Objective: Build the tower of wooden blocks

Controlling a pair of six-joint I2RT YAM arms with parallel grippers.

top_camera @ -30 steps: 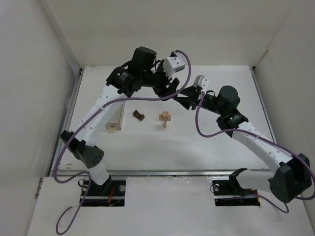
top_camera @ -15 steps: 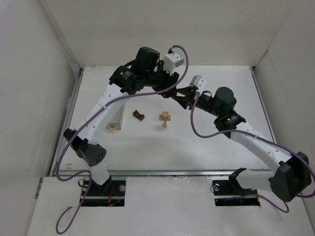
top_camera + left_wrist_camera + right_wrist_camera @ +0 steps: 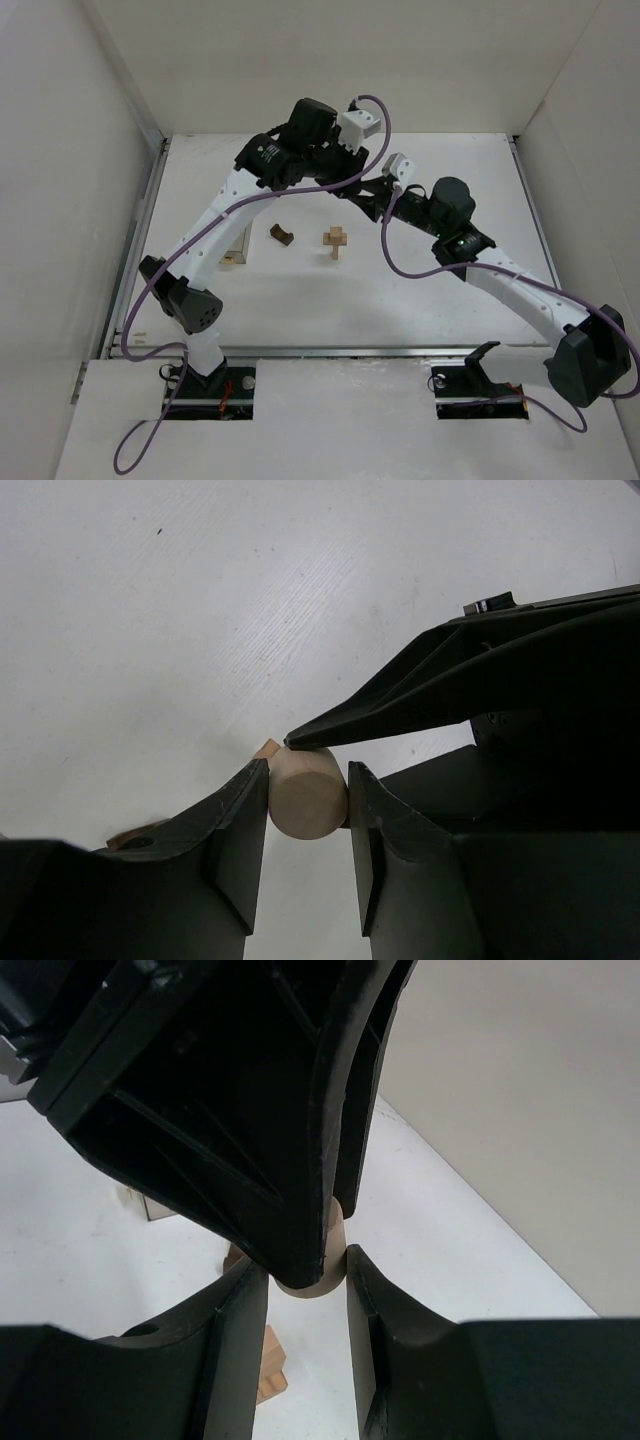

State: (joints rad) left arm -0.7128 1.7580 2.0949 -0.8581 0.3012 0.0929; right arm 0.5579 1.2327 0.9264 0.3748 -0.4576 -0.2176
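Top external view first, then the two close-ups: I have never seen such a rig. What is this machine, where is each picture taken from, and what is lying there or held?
These are two robot arms bolted at the near edge of a table. The top external view looks down from above and behind them, with the left arm on the left and the right arm on the right. Each close-up comes from a wrist camera looking along its own two-finger end effector. On the table are a dark brown arch block, a small pale wooden tower and a clear box. The left end effector grips a pale wooden cylinder. The right end effector flanks the same cylinder, but its grip is unclear.
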